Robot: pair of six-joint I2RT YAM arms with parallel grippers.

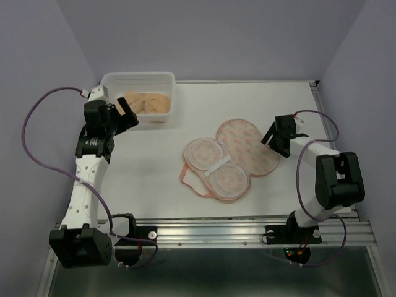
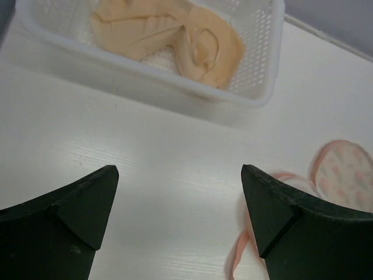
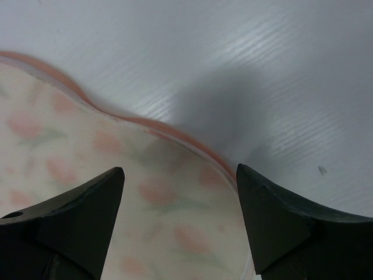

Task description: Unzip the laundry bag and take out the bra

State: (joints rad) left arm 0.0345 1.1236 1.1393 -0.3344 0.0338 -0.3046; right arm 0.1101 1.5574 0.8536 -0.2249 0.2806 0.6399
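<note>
The laundry bag [image 1: 232, 154], peach-pink with small print and pink trim, lies opened flat in the middle of the table, its two halves spread side by side. Its edge shows in the left wrist view [image 2: 344, 172] and it fills the lower left of the right wrist view [image 3: 116, 192]. The beige bra [image 1: 148, 102] lies crumpled in the white perforated basket [image 1: 167, 80], also in the left wrist view [image 2: 175, 38]. My left gripper [image 1: 129, 113] is open and empty just in front of the basket. My right gripper [image 1: 270, 137] is open and empty above the bag's right edge.
The bag's pink strap loop [image 1: 189, 179] lies on the table at its near left side. A metal rail [image 1: 247, 226] runs along the table's front edge. Grey walls close in the back and sides.
</note>
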